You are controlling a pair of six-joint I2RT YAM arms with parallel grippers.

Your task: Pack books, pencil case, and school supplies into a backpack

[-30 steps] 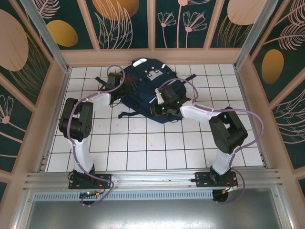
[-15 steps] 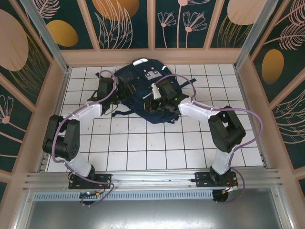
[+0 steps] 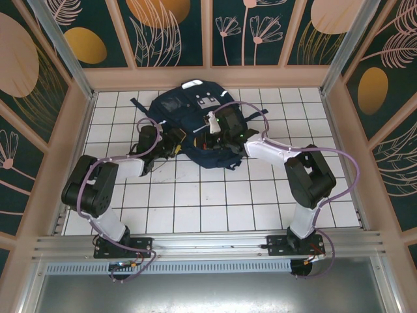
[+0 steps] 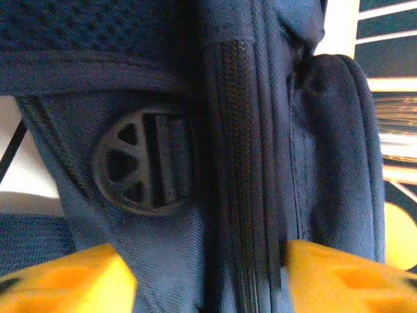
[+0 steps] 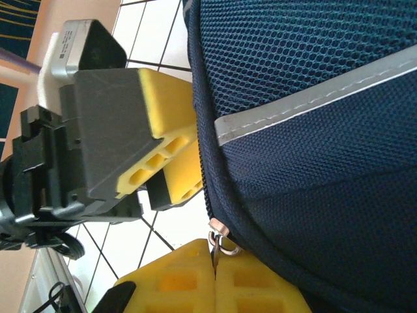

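Note:
The navy backpack lies at the back middle of the tiled table, white stripe and mesh toward the right wrist camera. My right gripper is shut on the metal zipper pull at the bag's near edge; from above it sits at the bag's near right. My left gripper is at the bag's near-left edge. Its yellow fingers are open around a fold of backpack fabric with the closed zipper between them. The books, pencil case and school supplies are out of view.
A round black strap buckle sits on the fabric just above my left fingers. Loose dark straps trail off the bag's left side. The white tiled floor stretches toward the arm bases, with wooden walls on three sides.
My left gripper swung from the backpack's left side to its near-left edge with its jaws open around the fabric. The right gripper kept hold of the zipper pull and moved slightly back.

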